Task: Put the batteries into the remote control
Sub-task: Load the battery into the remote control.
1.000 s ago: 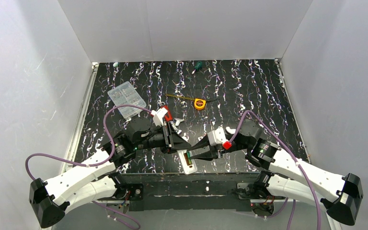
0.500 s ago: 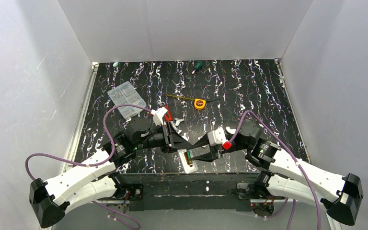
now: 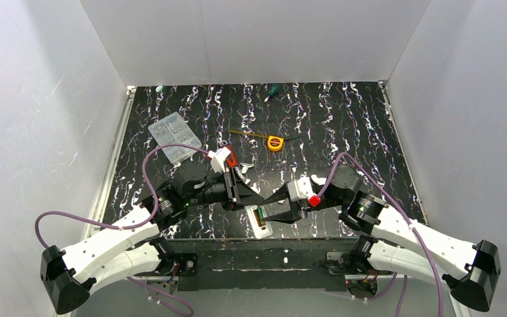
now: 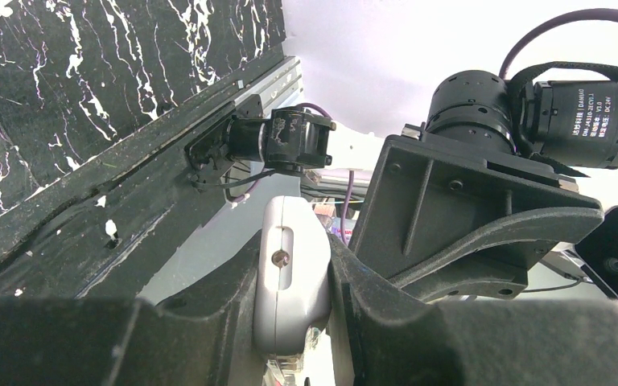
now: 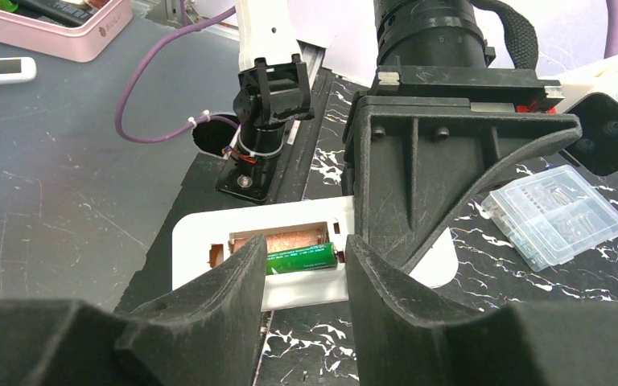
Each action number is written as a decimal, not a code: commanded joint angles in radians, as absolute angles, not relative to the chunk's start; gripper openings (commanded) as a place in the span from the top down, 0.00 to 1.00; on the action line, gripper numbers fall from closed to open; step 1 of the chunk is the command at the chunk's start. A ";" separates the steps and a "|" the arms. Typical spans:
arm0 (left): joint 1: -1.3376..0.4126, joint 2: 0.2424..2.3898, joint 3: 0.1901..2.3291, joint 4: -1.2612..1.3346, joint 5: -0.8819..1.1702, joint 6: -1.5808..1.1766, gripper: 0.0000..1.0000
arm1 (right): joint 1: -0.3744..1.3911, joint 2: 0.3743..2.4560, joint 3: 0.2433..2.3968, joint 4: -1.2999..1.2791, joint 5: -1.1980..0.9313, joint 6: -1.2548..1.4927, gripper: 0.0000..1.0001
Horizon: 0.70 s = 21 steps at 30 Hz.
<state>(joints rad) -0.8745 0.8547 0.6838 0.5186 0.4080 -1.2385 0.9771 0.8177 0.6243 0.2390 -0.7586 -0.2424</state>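
The table is a flat black slab streaked with thin white veins like marble, boxed in by plain matte white walls at the back and both sides, with a metal rail along its left edge. Toward the upper left of the table lies a clear, ribbed plastic box with small compartments. Near the upper middle sits a round yellow tape measure, and at the far edge a screwdriver with a green handle. The remote, a slim bar of smooth white plastic with rounded corners, is at the lower middle of the overhead view, by the table's near edge. The left gripper, rough black plastic, is clamped on its far end, and the left wrist view shows the remote pinched edge-on between the two fingers. In the right wrist view the remote's rectangular bay is open, coppery inside, and a glossy green battery lies lengthwise in it. The right gripper hangs just over the bay, its coarse black fingers apart on either side of the battery.
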 commanded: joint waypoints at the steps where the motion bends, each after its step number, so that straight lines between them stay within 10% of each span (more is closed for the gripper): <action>1: -0.880 0.837 0.718 0.568 0.454 -1.233 1.00 | 0.974 0.812 0.654 0.286 -0.742 -0.253 0.51; 21: -0.880 0.835 0.711 0.577 0.454 -1.236 1.00 | 0.974 0.835 0.671 0.311 -0.773 -0.238 0.55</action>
